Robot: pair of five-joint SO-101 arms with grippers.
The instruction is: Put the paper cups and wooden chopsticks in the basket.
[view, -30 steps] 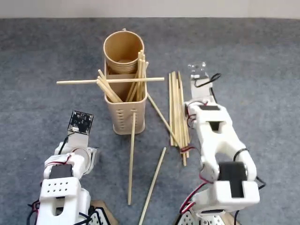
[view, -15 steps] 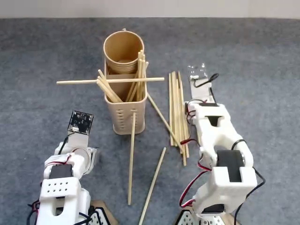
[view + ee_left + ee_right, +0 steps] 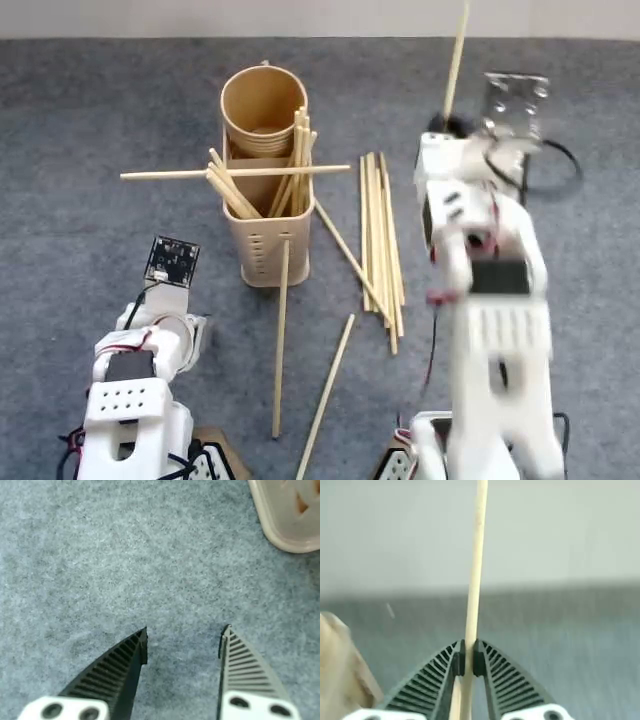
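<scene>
A tall beige basket (image 3: 265, 220) stands mid-table with stacked paper cups (image 3: 262, 105) in its far end and several wooden chopsticks (image 3: 295, 165) leaning inside. One chopstick (image 3: 235, 173) lies across its rim. Loose chopsticks (image 3: 380, 235) lie in a bundle right of the basket, and others (image 3: 281, 335) rest in front of it. My right gripper (image 3: 468, 657) is shut on a single chopstick (image 3: 476, 565), raised high at the far right, the stick (image 3: 456, 55) pointing away from me. My left gripper (image 3: 182, 640) is open over bare carpet, near the basket's corner (image 3: 285, 515).
Grey carpet (image 3: 110, 110) covers the table. The left arm (image 3: 140, 380) sits low at the front left, the right arm (image 3: 490, 300) stretches along the right side. A pale wall edge runs along the far side.
The right arm has lifted from the chopstick bundle and swung up and away, carrying one chopstick. The left arm has not moved.
</scene>
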